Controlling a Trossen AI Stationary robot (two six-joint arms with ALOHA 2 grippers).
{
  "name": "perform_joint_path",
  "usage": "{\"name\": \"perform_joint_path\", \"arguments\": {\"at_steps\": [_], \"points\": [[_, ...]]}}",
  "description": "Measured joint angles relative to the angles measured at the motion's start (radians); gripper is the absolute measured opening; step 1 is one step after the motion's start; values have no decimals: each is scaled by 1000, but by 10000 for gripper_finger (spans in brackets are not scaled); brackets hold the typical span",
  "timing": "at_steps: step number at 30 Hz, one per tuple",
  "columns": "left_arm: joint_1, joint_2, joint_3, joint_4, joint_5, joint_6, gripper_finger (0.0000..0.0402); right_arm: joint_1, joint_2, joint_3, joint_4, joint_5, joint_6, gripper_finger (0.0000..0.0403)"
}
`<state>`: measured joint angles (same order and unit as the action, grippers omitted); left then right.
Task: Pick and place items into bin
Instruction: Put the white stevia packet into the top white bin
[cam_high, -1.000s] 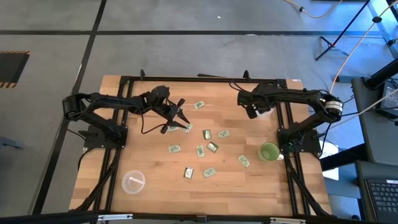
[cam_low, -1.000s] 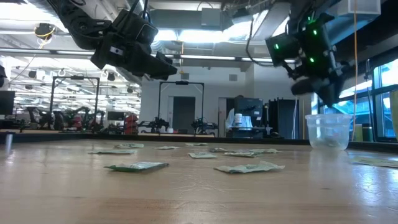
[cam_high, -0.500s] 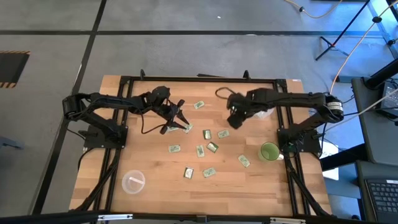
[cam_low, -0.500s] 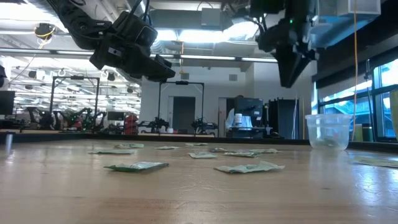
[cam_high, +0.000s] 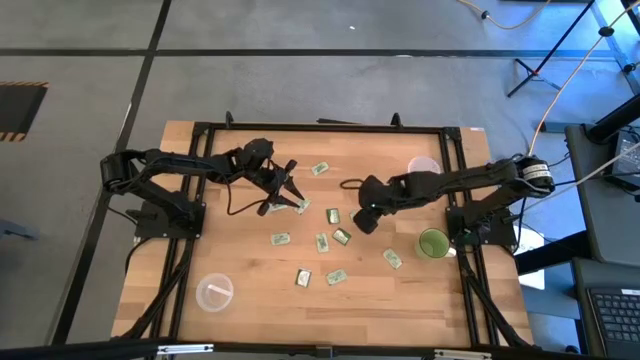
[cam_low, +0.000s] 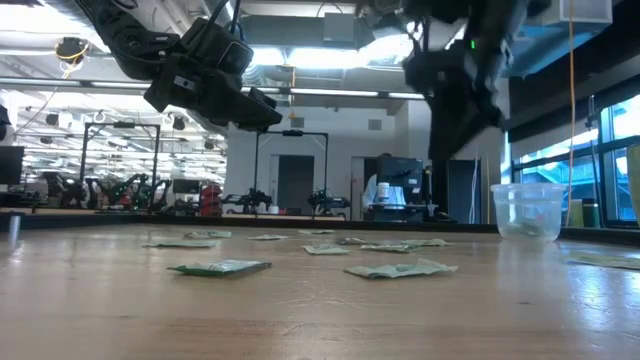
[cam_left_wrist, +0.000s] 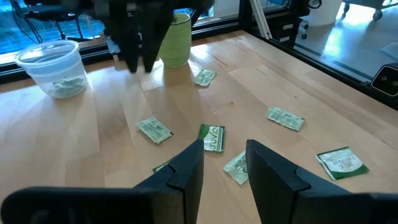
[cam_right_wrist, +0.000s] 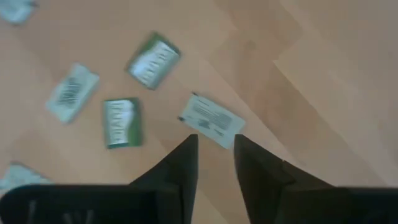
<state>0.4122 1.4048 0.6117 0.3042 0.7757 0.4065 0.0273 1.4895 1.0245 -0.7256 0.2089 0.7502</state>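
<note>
Several small pale green and white packets (cam_high: 322, 242) lie flat and scattered across the middle of the wooden table. My right gripper (cam_high: 362, 218) hangs open above them, and one white packet (cam_right_wrist: 211, 121) lies just ahead of its fingertips (cam_right_wrist: 214, 155). My left gripper (cam_high: 292, 186) hovers open over the packets nearer the table's left side; a green packet (cam_left_wrist: 213, 138) lies beyond its fingers (cam_left_wrist: 224, 158). The clear plastic cup (cam_high: 423, 165) stands at the far right with packets inside it (cam_left_wrist: 59, 87).
A green cup (cam_high: 432, 243) stands near the right edge, beside my right arm's base. A clear round container (cam_high: 214, 292) sits at the near left. Black frame rails (cam_high: 190, 190) run along both sides of the table. Bare wood shows at the near edge.
My right gripper has swung from above the clear cup at the far right toward the table's left and near side. It now hangs over the scattered packets in the middle. My left arm has kept still and no packet has moved.
</note>
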Motion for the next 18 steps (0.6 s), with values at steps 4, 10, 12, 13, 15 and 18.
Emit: {"name": "perform_joint_path", "arguments": {"at_steps": [4,10,12,13,15,18], "points": [[0,0,0,-5,0,0,114,-13,0,-93,71,3,23,106],[0,0,0,-10,0,0,114,-12,0,-219,303,0,-65,106],[0,0,0,-10,0,0,114,-12,0,-244,329,0,-78,106],[0,0,0,-10,0,0,114,-12,0,-252,334,1,-79,106],[0,0,0,-10,0,0,114,-12,0,-264,333,0,-79,106],[0,0,0,-10,0,0,114,-12,17,-266,353,0,-115,106]]}}
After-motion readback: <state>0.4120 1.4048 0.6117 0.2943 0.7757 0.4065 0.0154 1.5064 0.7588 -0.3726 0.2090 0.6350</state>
